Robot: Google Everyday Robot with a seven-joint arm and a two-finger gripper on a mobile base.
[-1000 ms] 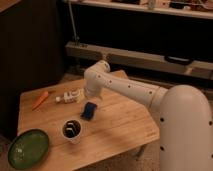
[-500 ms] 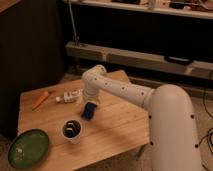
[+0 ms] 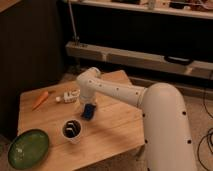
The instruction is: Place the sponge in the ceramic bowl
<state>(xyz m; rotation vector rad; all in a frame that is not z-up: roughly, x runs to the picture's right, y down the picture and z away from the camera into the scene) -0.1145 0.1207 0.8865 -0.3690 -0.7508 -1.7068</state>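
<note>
The sponge [image 3: 88, 111] lies on the wooden counter [image 3: 115, 120], near its middle, showing as a small dark blue patch with a paler edge along one side. It sits apart from the ceramic bowl [image 3: 28, 148], which rests empty at the counter's near left corner, a wide green dish with a darker rim. Between the two, closer to the sponge, stands a small dark cup [image 3: 73, 129] with a pale outer wall.

The gripper [image 3: 86, 103] hangs directly above the sponge, pointing down at the counter, with its tip at the sponge's upper edge. The jaws are spread wide and hold nothing. Whether they touch the sponge cannot be told from this view.

The white arm [image 3: 117, 91] reaches in from the right, bends at a rounded joint above the gripper and turns straight down. The robot's large white body [image 3: 165, 130] stands off the counter's right side and covers that corner.

Behind the gripper, toward the counter's far left, a small white object [image 3: 68, 96] lies just beside the arm's lower end. Further left lies an orange carrot [image 3: 40, 99], slanted, well apart from the sponge and from the bowl. A dark wall with a long pale rail [image 3: 135, 56] runs behind the counter.
</note>
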